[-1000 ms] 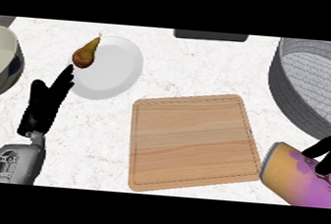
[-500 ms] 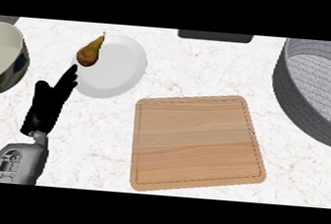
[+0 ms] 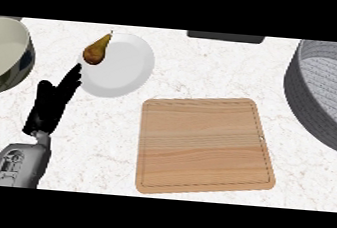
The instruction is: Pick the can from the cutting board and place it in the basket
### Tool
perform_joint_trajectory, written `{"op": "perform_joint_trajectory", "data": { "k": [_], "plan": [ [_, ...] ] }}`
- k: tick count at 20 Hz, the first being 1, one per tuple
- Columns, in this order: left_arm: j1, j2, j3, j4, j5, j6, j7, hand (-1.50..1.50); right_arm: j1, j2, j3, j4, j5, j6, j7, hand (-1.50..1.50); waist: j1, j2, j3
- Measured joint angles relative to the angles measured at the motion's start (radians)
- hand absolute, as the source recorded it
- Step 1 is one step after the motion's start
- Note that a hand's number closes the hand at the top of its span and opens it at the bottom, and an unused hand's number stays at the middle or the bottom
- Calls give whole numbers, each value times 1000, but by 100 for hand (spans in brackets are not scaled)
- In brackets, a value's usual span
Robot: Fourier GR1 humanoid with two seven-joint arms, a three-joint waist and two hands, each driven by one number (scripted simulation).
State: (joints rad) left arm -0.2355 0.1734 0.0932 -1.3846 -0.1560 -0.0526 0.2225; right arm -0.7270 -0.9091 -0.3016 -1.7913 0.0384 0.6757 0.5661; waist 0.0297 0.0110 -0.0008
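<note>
Counter (image 3: 204,68): 1 cutting board (image 3: 206,144), 1 basket (image 3: 325,93), left robot hand (image 3: 50,106) released.

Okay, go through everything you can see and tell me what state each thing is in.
cutting board: bare, no can on it
basket: upright, contents out of view
plate: holds the pear
pear: lying at the plate's rim
bowl: upright
left hand: open, resting

One head view looks steeply down, close over the counter (image 3: 204,73) and cutting board (image 3: 206,146).
</note>
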Motion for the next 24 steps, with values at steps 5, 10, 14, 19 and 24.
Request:
{"op": "perform_joint_trajectory", "data": {
  "k": [5,10,14,19,24],
  "plan": [
    [-2,-9,-6,-1,-4,6,1,0,-13,-73,31,216,179,-14,-220,150,0,0,1],
    [-1,-14,-13,-20,-7,7,17,0,-29,-105,72,463,325,-98,-477,150,4,0,2],
    [-7,-8,-3,-7,-2,3,9,0,-42,-120,94,650,390,-152,-694,150,3,1,2],
    [-2,1,2,-14,4,-9,12,0,-94,-100,141,868,479,-229,-877,150,6,0,2],
    [-6,-5,1,4,-2,-4,2,0,-146,-55,185,1033,565,-302,-985,150,1,-1,2]
  ]
}}
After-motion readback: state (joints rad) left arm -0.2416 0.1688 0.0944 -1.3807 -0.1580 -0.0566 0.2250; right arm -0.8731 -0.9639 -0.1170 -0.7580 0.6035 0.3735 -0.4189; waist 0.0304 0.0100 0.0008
